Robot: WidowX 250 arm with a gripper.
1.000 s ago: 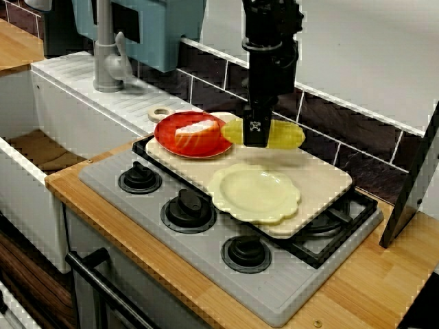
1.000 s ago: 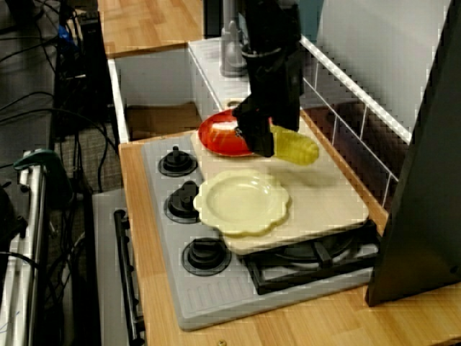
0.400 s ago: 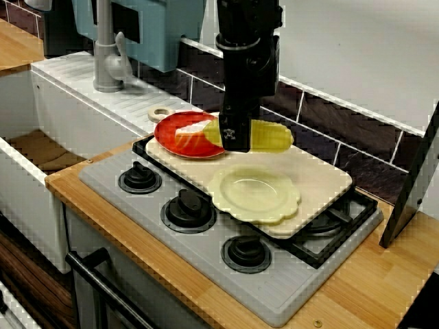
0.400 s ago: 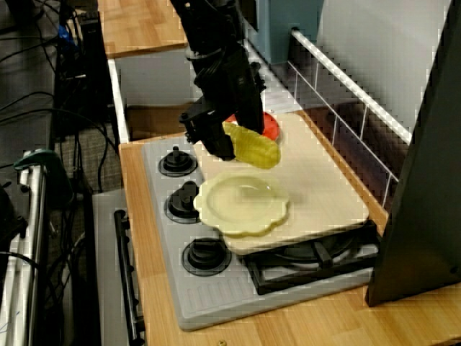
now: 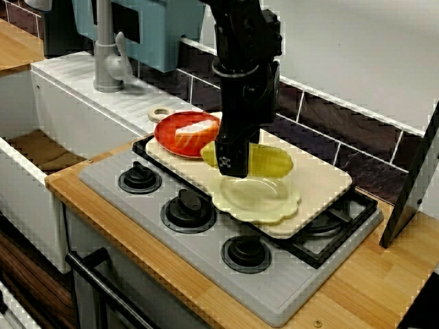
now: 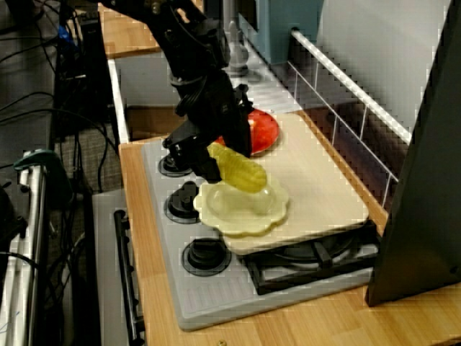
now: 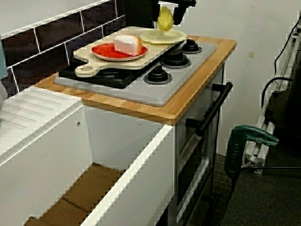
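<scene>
Held item was a yellow oblong piece (image 5: 271, 160): translucent yellow-green, rounded ends, surface detail too blurred to read. My gripper (image 5: 232, 163) was clenched around it near its middle. The fingers (image 6: 207, 167) were closed down to the width of the piece, and the contact faces were hidden behind the finger bodies in all three views. The rest of the piece stuck out sideways from my fingers. It looked roughly level in the front view and sloped down away from the fingers in the view along the counter. It was directly over the pale scalloped plate (image 5: 291, 203) and low above it. I could not tell from any view whether the far end touched the plate. That plate sat right below my fingers on the cream cutting board (image 5: 324, 179), which lay across the stove top (image 5: 123, 205). A red plate (image 5: 173, 139) carrying a white wedge (image 7: 128, 43) was just beside my fingers on the same board, toward its handle end. The burner knobs (image 5: 187, 209) were below and in front of my fingers. The faucet (image 5: 106, 48) was well apart, beyond the red plate.
</scene>
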